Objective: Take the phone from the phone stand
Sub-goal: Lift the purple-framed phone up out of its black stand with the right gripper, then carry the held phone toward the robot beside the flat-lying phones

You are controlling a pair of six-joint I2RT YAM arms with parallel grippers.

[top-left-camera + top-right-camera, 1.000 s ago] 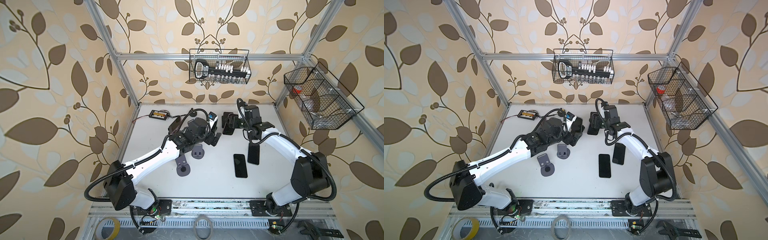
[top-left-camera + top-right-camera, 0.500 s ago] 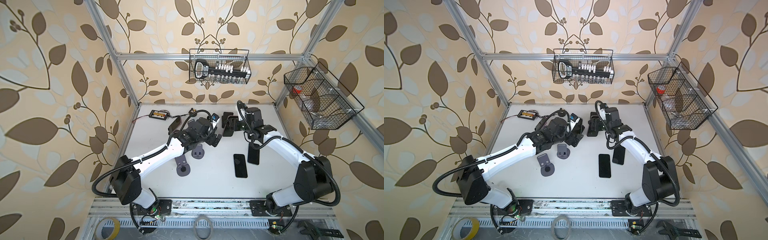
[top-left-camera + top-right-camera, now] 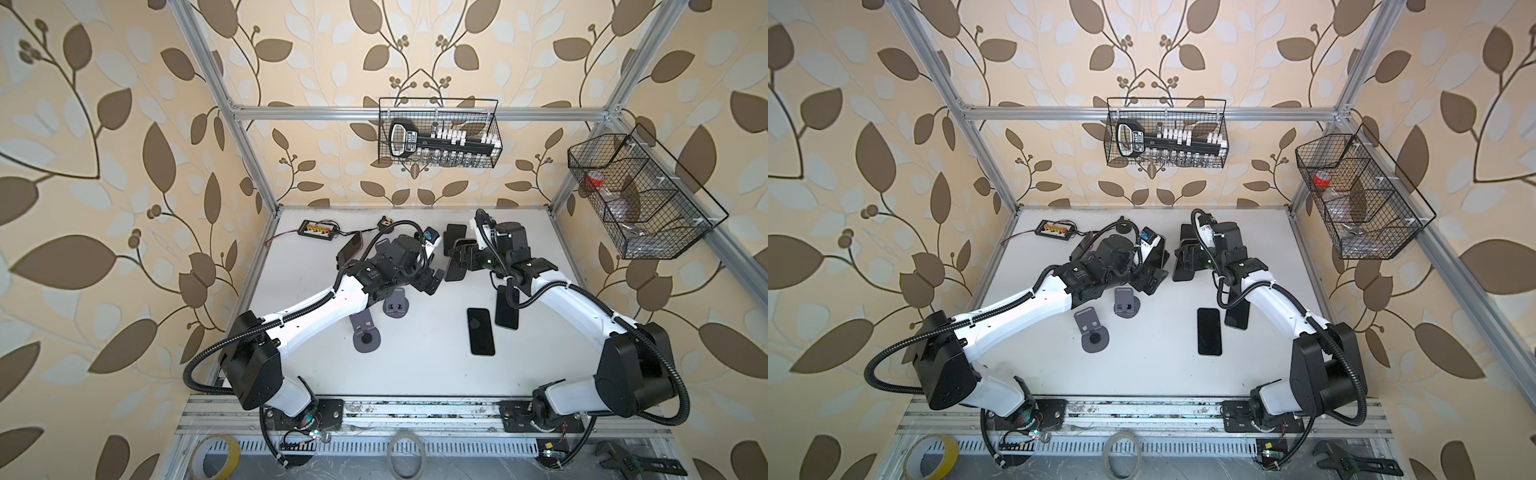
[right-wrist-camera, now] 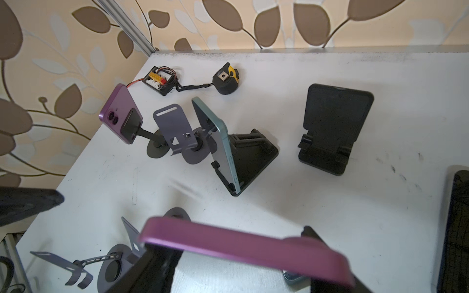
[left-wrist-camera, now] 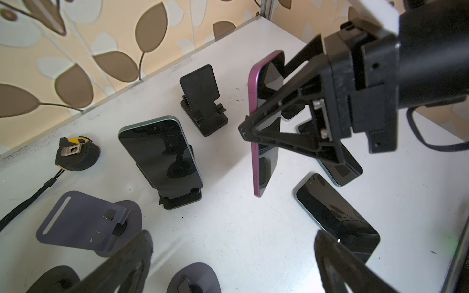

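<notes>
My right gripper is shut on a purple phone, gripping it across its width. In the left wrist view this phone hangs upright, its lower end well above the table, clear of every stand. In both top views it shows at the back middle, beside an empty black phone stand. My left gripper is open and empty, just left of the held phone.
A teal phone leans on another black stand. A second purple phone sits on a stalk stand. Grey stands are empty. Three phones lie flat. A tape measure lies at the back.
The left arm has barely moved. The right gripper keeps the purple phone in almost the same place.
</notes>
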